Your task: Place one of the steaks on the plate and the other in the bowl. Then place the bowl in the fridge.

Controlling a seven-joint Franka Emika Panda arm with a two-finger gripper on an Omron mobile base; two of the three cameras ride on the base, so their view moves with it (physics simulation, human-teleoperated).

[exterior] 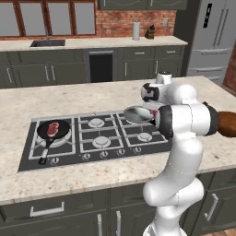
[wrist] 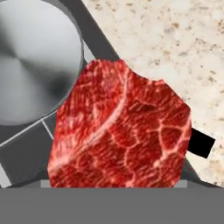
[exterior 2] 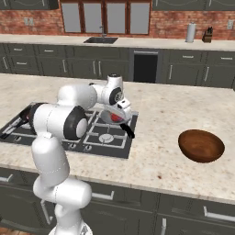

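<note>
1. The tool hangs point-down over the right end of the cooktop. Its jaws stand wide, but the near steak hides the tips in the hand view, so I cannot tell whether they clamp it or merely straddle it.
2. That steak sits right under the tool, at the silver pan. In the hand view its flat face is towards the camera and it overlaps the pan's rim, a strip of cooktop and some bare counter. Its broad pale vein runs on a diagonal, from lower left to top centre of that view.
3. The pan's black handle points towards the near right, ending close to the cooktop's right edge.
4. To the right lies open counter as far as the bowl, which stands upright near the near edge, well apart from the cooktop.
5. The other steak lies flat in the black frying pan on the far-left burner, handle towards the near edge.
6. The fridge stands at the far right, doors closed.
</note>
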